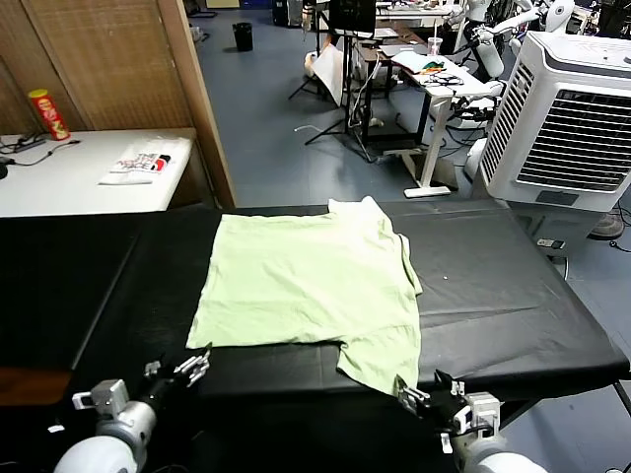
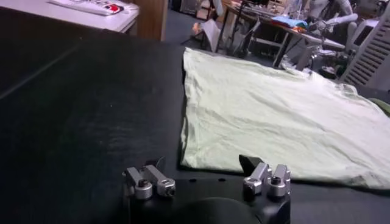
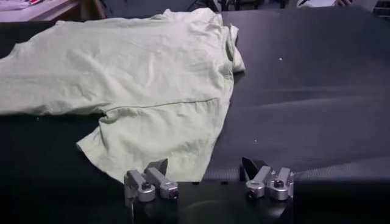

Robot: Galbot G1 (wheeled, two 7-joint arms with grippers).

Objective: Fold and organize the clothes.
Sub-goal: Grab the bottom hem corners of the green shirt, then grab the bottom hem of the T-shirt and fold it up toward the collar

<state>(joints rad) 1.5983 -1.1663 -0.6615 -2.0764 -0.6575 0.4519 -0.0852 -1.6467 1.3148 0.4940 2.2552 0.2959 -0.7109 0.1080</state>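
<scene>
The shirt (image 1: pixel 311 286) lies spread flat, plain side up, across the middle of my black desk (image 1: pixel 513 296). Its near right sleeve reaches to the near edge, and its other sleeve lies at the far edge. I judge it is laid out this way so that both sleeves and side edges are open to me before any fold begins; no fold is made yet.

My left end effector (image 2: pixel 207 182) hangs low at the near edge, just short of the shirt's near left corner, jaws spread wide and holding nothing. My right end effector (image 3: pixel 207 181) sits equally low at the near edge, its left finger just beside the tip of the near sleeve, jaws well apart and also empty. Both arms reach forward from below the desk's near side, wrists level, fingers pointing away from me toward the cloth.
</scene>
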